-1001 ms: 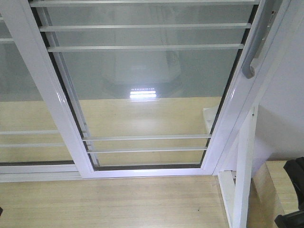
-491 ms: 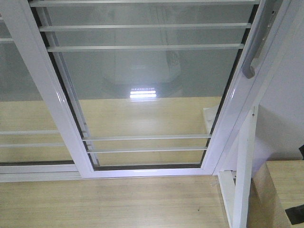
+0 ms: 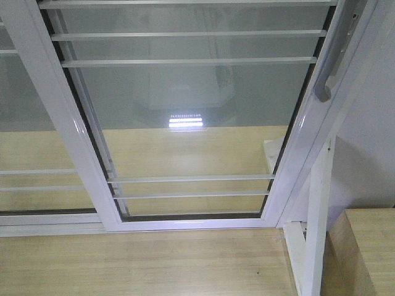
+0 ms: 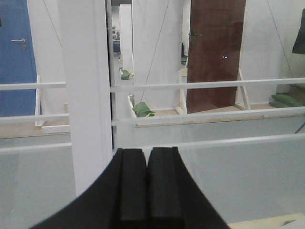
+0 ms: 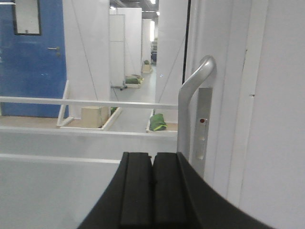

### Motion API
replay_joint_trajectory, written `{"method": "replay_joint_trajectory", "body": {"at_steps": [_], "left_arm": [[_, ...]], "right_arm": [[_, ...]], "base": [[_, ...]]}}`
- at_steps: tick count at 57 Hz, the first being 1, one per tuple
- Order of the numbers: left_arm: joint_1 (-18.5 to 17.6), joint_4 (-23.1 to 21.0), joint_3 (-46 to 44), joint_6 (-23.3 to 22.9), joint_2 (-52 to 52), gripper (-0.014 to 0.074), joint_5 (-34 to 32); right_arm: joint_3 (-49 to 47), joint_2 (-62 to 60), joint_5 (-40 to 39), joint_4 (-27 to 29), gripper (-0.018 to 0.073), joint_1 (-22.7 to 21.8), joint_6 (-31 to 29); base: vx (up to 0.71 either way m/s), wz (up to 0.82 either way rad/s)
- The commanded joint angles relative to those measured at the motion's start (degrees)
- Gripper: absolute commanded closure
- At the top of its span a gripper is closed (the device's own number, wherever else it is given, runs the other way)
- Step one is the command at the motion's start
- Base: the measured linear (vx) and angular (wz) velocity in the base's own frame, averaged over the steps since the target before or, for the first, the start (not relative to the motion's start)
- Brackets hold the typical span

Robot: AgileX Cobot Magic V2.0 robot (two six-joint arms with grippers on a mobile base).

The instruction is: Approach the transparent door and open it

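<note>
Now that the dark bulk of our right arm has left the front view's lower right corner, we judge it raised toward the transparent door (image 3: 185, 111), which stands directly ahead, seemingly unopened. Our right gripper (image 5: 152, 188) hovers well short of the grey handle (image 5: 189, 109), which is ahead and to its right, jaws pressed together. Our left gripper (image 4: 146, 188) faces the barred glass (image 4: 228, 167), its jaws likewise pressed together.

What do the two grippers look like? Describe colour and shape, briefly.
Both are matte black. The left gripper shows two flat, square-tipped fingers on a body that flares outward toward the camera; the right gripper looks the same. No cables or markings show.
</note>
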Motion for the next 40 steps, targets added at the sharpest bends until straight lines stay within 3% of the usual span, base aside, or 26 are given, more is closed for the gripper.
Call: {"method": "replay_joint_trajectory", "body": {"at_steps": [1, 24, 40], "left_arm": [[-0.05, -0.18, -8.81, -0.41, 10.85, 0.0596, -6.13], [-0.05, -0.23, -30.24, -0.99, 46.15, 0.0596, -17.06], [-0.05, -0.23, -32.24, -2.18, 52.09, 0.0596, -19.33]], "right_arm": [[-8.25, 9.41, -4.59, 0.31, 0.0561, -0.62, -4.66], [-27.12, 40.8, -10.1, 0.44, 0.0561, -0.62, -6.38], [-27.92, 48.02, -16.5, 0.68, 0.0561, -0.62, -6.38]], "base": [[0.0, 0.0], [0.0, 0.0], [0.0, 0.0]]}}
